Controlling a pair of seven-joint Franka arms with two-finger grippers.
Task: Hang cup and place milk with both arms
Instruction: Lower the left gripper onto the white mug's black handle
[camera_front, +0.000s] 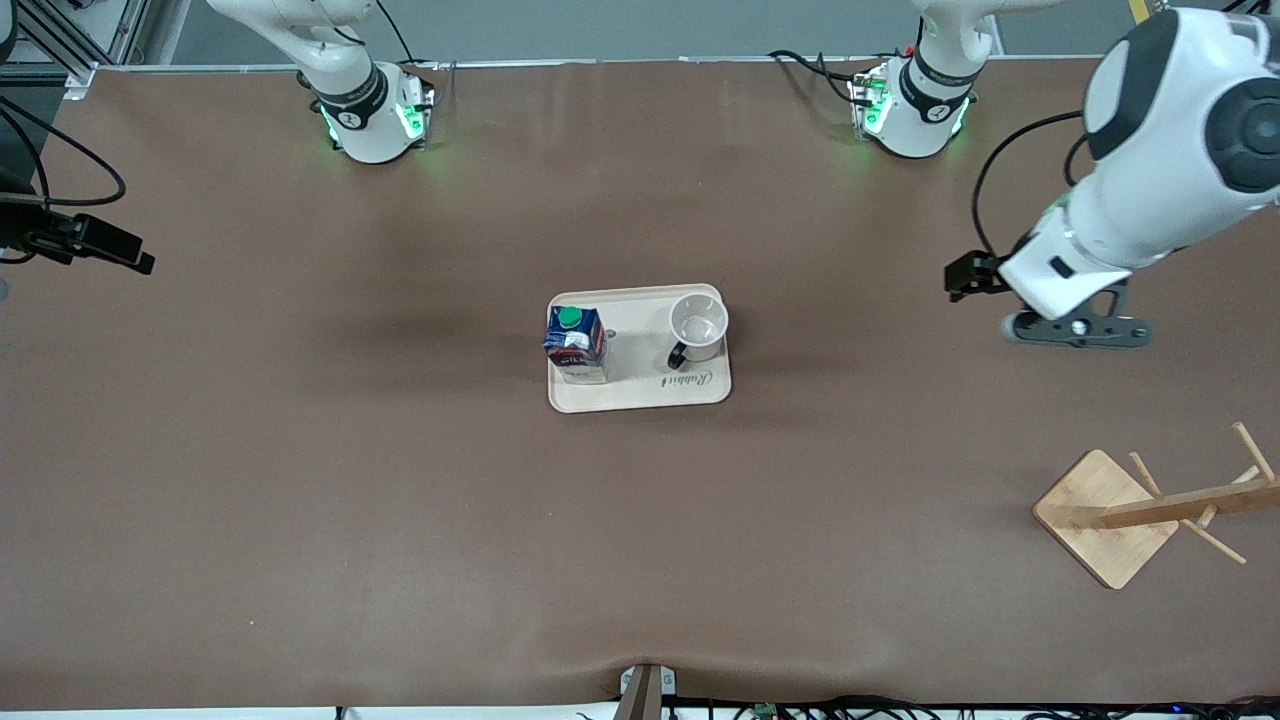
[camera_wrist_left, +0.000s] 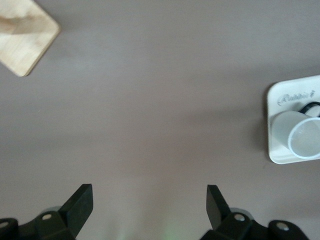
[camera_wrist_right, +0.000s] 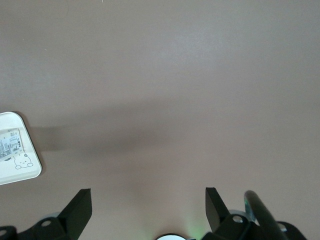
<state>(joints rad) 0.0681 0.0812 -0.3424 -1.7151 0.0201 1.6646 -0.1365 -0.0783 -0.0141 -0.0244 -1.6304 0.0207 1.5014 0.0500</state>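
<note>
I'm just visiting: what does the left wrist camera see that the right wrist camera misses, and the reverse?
Only the left wrist view shows the cup standing on the tray, handle partly visible, plus a corner of the wooden rack base. Only the right wrist view shows what seems to be the milk at the picture's edge, with printed text and a little cartoon figure below it. Both share the bare brown table, and each shows its own arm's jaws wide open and empty above it: the left gripper and the right gripper.
</note>
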